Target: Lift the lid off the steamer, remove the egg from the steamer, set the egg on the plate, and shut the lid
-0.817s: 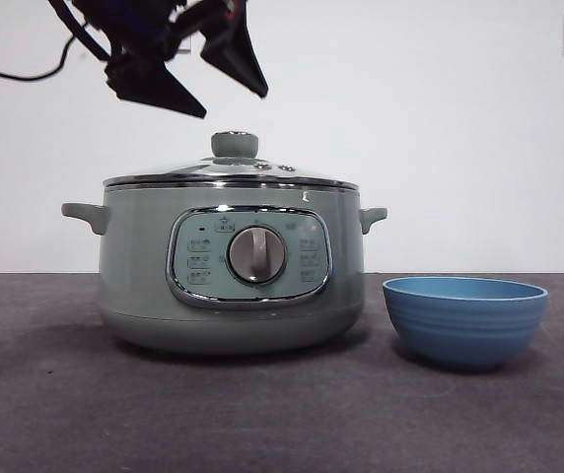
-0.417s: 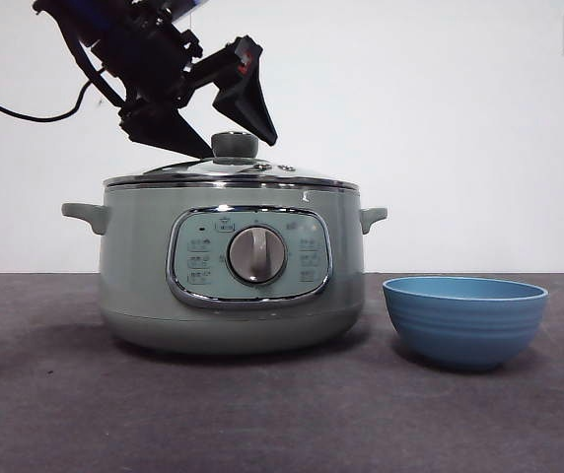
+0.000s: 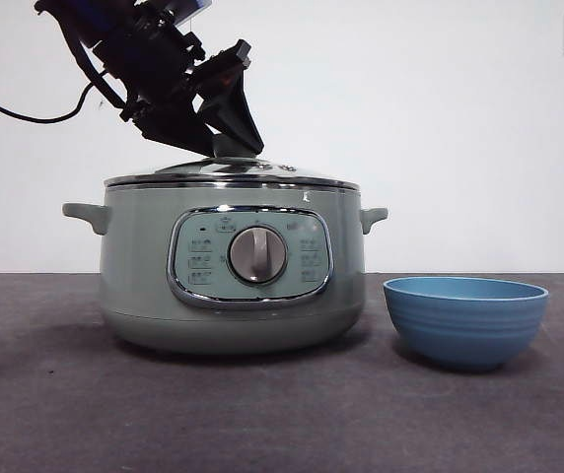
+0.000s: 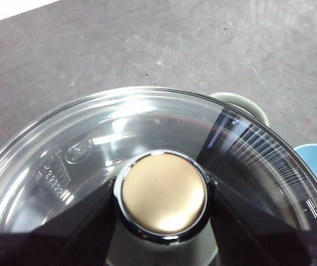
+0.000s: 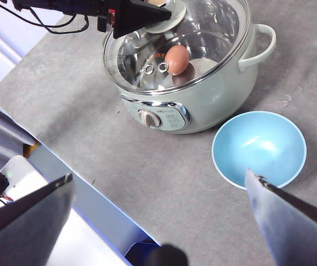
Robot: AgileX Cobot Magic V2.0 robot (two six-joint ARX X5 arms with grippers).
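Left gripper closed around the knob of the lid, which sits on the steamer; egg inside; right gripper wide open, empty, above the counter near the plate

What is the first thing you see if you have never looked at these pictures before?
The big pale green steamer in the middle of the table stands out, with the left gripper down at the knob of its clear lid, one finger on each side. A brown egg shows through the lid, and an empty blue plate sits beside the steamer.
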